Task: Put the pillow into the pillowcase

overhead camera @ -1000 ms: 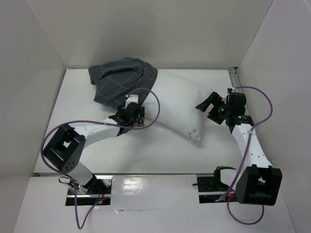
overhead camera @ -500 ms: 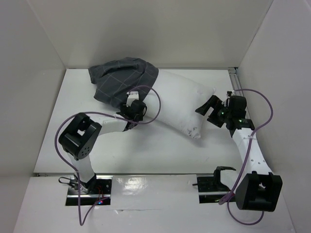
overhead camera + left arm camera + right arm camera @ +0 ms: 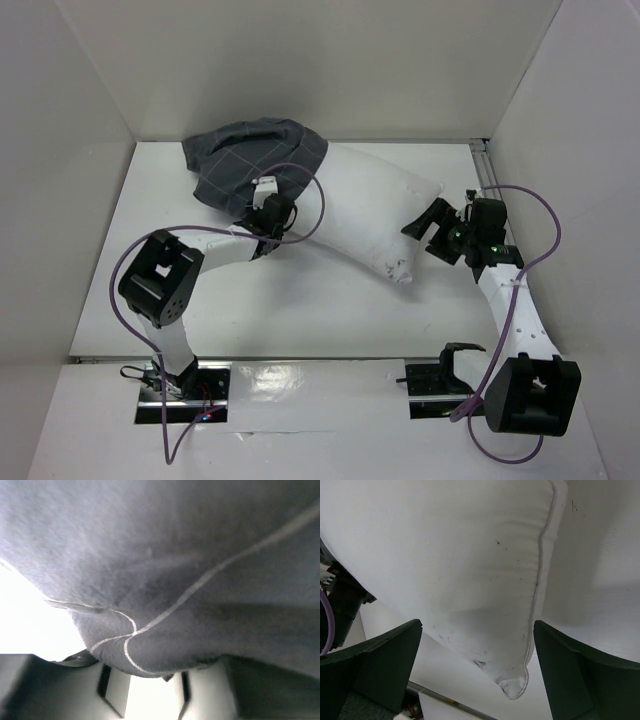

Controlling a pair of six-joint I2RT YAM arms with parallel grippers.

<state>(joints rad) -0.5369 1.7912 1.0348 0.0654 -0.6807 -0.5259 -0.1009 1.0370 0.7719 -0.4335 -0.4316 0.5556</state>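
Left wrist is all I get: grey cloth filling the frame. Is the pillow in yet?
Observer: Barely. The pillowcase covers only the pillow's far left end; the rest lies bare.
Operator: Where's the right arm?
Observer: At the pillow's near right corner. That corner sits between the right gripper's open fingers, not gripped.
Operator: Case flat?
Observer: No, it's bunched up near the back wall.

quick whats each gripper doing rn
left gripper: jaws either side of the pillowcase edge, cannot tell if it grips
right gripper: open, holding nothing, facing the pillow corner
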